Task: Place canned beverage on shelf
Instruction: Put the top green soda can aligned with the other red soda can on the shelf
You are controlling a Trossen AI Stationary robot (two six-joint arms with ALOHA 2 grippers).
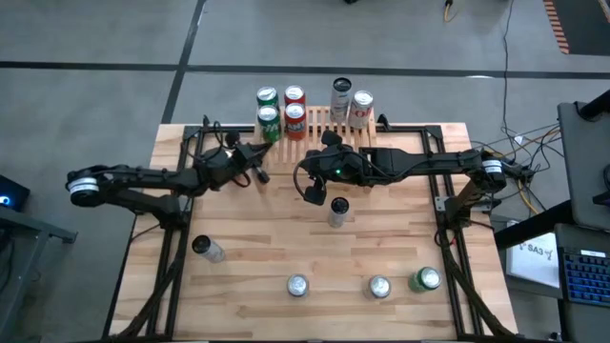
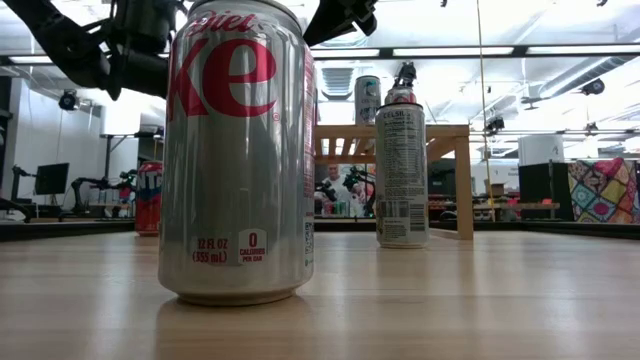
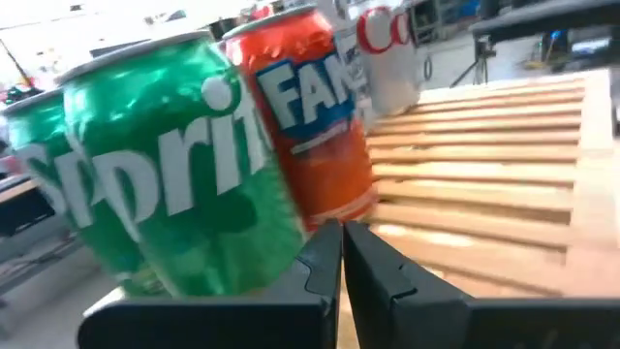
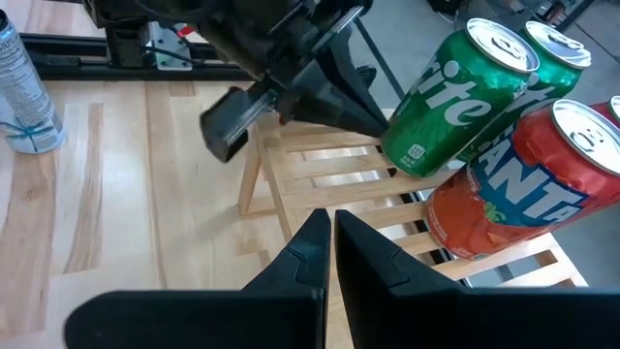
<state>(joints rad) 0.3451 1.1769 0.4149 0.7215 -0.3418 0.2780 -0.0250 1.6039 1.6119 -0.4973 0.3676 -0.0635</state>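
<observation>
Nearest the front edge of the table stands a row of loose cans: a silver one, another silver one and a green one at the right, with a dark-topped can further left. From table height the closest can fills the view, silver with red lettering ending in "ke", "diet" above it, and "12 FL OZ (355 mL)" and "0 CALORIES PER CAN" near its base. A taller slim silver can stands mid-table; its label is fine print I can't read.

Just beyond it, the right gripper hangs over the middle of the table, fingers pressed together and carrying nothing. The left gripper is likewise closed and empty, near the shelf's left end.

The shelf, a low slatted light-wood rack, sits at the far edge. On it stand two green Sprite cans, an orange Fanta can with another red-topped can behind it, and to the right a white can with red script beginning "Co" and a silver can.
</observation>
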